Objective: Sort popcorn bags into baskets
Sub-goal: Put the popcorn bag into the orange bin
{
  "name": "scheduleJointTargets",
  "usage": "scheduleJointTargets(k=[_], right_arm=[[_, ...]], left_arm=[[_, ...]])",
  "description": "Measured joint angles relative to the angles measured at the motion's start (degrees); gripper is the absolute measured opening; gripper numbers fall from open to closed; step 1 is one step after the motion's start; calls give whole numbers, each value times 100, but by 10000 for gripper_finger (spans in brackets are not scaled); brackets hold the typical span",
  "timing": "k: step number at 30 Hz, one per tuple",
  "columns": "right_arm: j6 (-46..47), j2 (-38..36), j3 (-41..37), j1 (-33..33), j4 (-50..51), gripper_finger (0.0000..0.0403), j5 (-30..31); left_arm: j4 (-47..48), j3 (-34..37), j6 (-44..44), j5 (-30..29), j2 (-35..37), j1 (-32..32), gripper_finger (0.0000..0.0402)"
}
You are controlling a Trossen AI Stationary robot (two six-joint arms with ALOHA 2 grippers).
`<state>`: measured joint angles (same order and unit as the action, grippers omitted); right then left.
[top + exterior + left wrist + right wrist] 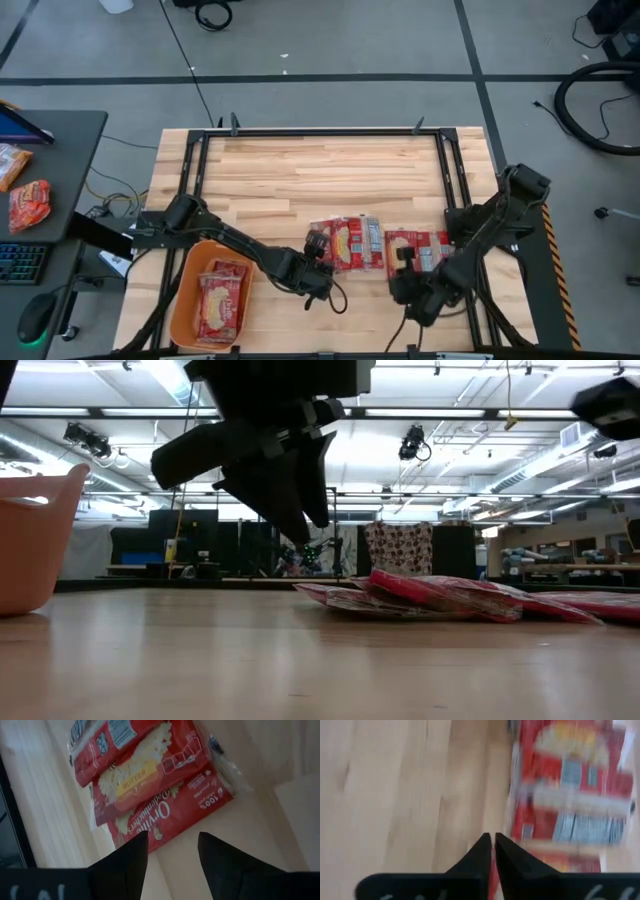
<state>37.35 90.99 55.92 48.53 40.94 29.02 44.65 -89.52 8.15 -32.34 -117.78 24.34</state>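
Observation:
Red popcorn bags with cream-yellow panels lie flat in two overlapping piles on the wooden table: one at mid-table (350,243) (150,780) (430,595) and one to its right (422,248) (570,795). More bags (222,300) lie inside the orange basket (183,300) (30,540) near the left front corner. My left gripper (318,258) (172,852) (285,480) is open and hovers above the table just left of the middle pile. My right gripper (403,268) (492,842) is shut and hovers at the near left edge of the right pile.
A black frame (320,133) runs around the tabletop. Bare wood stretches across the far half (320,175) and between basket and piles. A grey desk at left holds an orange-red crinkled snack packet (28,203), a keyboard and a mouse.

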Motion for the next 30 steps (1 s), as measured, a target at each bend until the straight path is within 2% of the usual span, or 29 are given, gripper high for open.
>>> scheduleJointTargets(k=[7, 11, 17, 24, 30], right_arm=[[1379, 582, 319, 379, 762, 119, -520], [1641, 916, 322, 681, 926, 157, -584], [1664, 1442, 320, 1327, 1121, 160, 220], [2155, 1741, 333, 1644, 1233, 160, 428], [2488, 1982, 372, 1670, 1787, 160, 506]], left_arm=[[168, 2, -3, 2, 2, 2, 176], [144, 2, -9, 2, 4, -4, 176], [102, 2, -9, 0, 4, -15, 176], [106, 2, -9, 4, 4, -17, 176], [104, 2, -33, 3, 4, -16, 176]])
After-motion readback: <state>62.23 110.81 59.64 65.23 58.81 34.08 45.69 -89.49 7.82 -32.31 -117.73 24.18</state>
